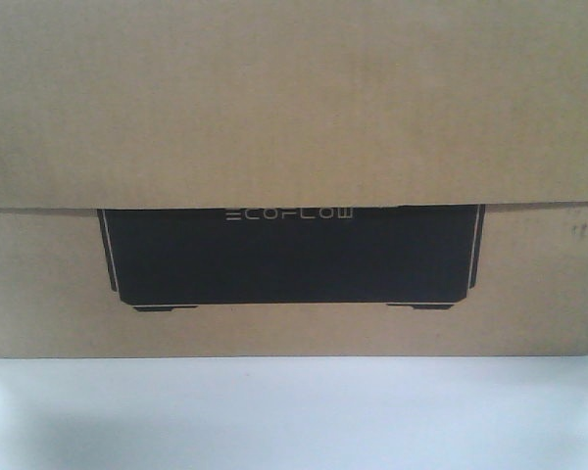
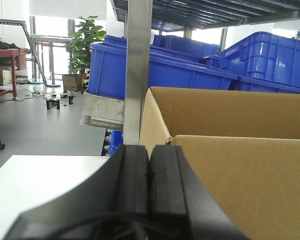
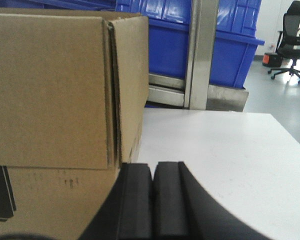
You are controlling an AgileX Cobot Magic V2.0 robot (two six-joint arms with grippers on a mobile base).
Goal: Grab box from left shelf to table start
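Cardboard box (image 1: 294, 117) sits on the white table (image 1: 294, 411); both grippers (image 2: 149, 170) (image 3: 152, 185), fingers pressed together, seemingly need only withdraw.

Soft, hazy and washed out up front, bench (image 1: 294, 421) glaring white. Sharper at both wrists; bright daylight from windows (image 2: 55, 25) behind, near gripper (image 3: 152, 200) blurred.

Storage/workshop area: steel racking (image 2: 138, 70) stacked with blue plastic bins (image 2: 270, 60), grey floor (image 2: 35, 125), office chair (image 3: 296, 40) nearby
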